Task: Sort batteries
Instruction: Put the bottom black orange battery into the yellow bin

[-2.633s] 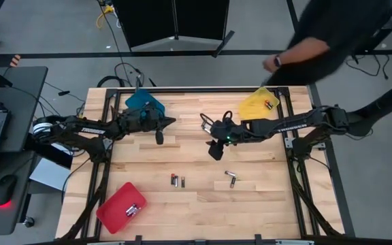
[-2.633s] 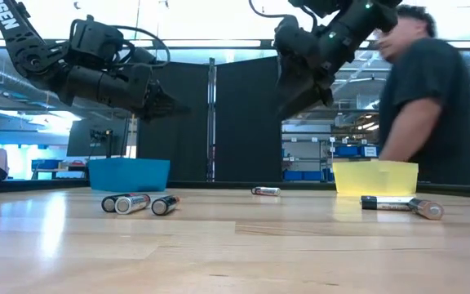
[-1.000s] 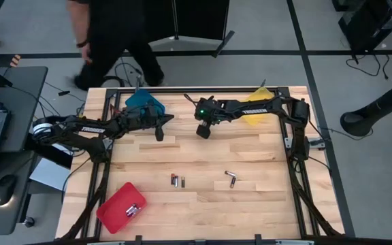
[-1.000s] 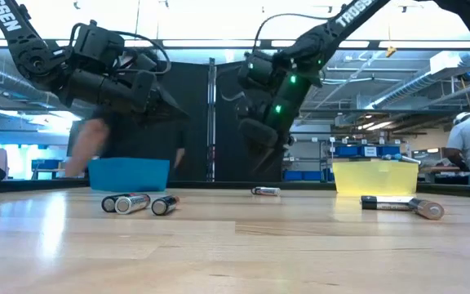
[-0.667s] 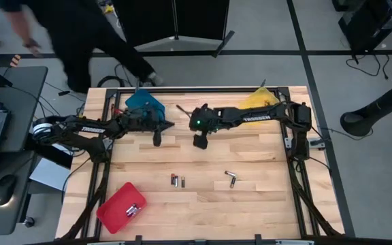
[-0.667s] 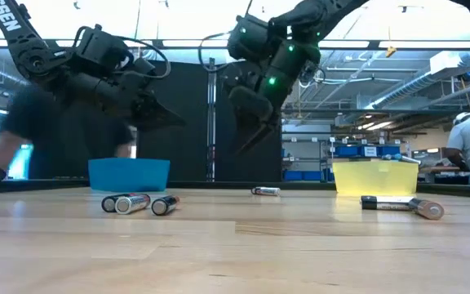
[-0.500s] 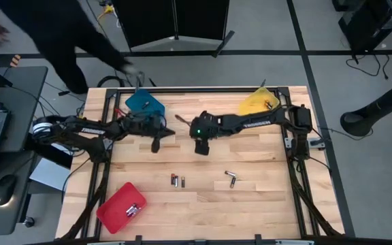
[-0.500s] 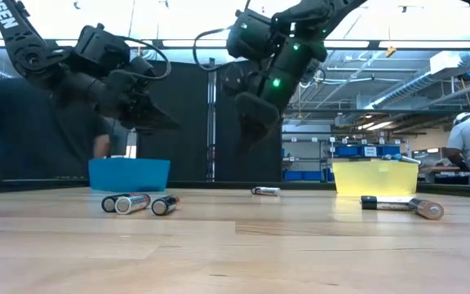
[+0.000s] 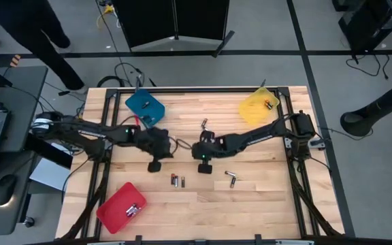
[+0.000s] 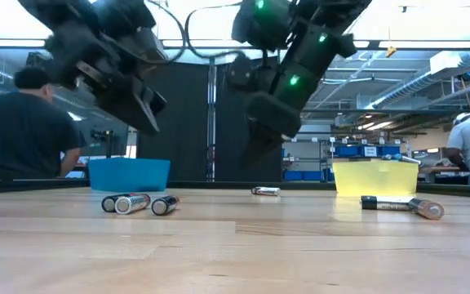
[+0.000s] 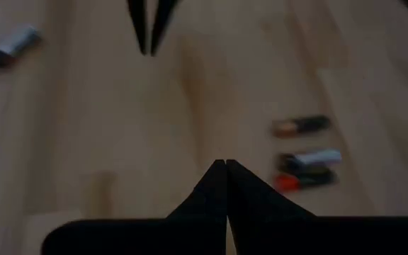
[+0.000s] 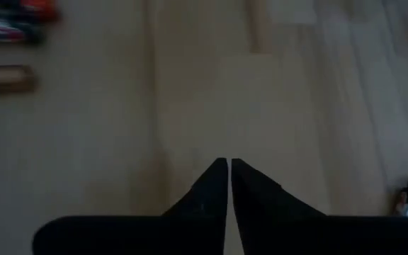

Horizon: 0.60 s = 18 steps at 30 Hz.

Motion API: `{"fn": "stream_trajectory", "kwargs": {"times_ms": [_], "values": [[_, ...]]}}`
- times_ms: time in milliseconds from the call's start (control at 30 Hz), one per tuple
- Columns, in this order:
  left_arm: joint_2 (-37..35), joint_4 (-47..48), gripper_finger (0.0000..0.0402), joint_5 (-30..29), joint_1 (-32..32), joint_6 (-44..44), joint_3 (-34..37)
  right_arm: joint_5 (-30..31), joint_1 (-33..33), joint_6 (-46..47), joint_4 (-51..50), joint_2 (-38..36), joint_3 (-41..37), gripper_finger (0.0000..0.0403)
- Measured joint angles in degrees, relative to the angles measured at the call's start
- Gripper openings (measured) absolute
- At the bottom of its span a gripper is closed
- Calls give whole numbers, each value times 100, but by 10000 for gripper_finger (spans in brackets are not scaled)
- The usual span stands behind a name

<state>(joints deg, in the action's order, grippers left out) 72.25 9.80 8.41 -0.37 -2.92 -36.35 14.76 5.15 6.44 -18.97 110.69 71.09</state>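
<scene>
Two pairs of dark fingers are pressed together on nothing: the left gripper (image 9: 154, 166) and right gripper (image 9: 203, 167) hang side by side over the middle of the pale wooden table (image 9: 250, 204). Three small silvery-dark cylindrical batteries (image 9: 177, 181) lie just beyond them, two more (image 9: 231, 177) nearby. Blue tray (image 9: 144, 105), yellow tray (image 9: 258, 107) and red tray (image 9: 122, 207) sit well apart.

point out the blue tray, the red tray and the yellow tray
blue tray (image 9: 145, 107), high view, on its floor
red tray (image 9: 116, 207), high view, on a bare part of its floor
yellow tray (image 9: 254, 109), high view, on its floor
</scene>
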Motion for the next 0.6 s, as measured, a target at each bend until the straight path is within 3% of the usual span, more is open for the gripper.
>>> {"fn": "stream_trajectory", "kwargs": {"times_ms": [233,400,600], "values": [[4,559,52,-421,-1100,1087,-230,473,545,370,-130,-2,-13,11],[254,343,117,-802,-1770,1779,-229,536,888,745,-181,-2,-14,16],[863,-34,206,-1855,-2300,2154,-224,676,1233,1154,-180,-2,-13,23]]}}
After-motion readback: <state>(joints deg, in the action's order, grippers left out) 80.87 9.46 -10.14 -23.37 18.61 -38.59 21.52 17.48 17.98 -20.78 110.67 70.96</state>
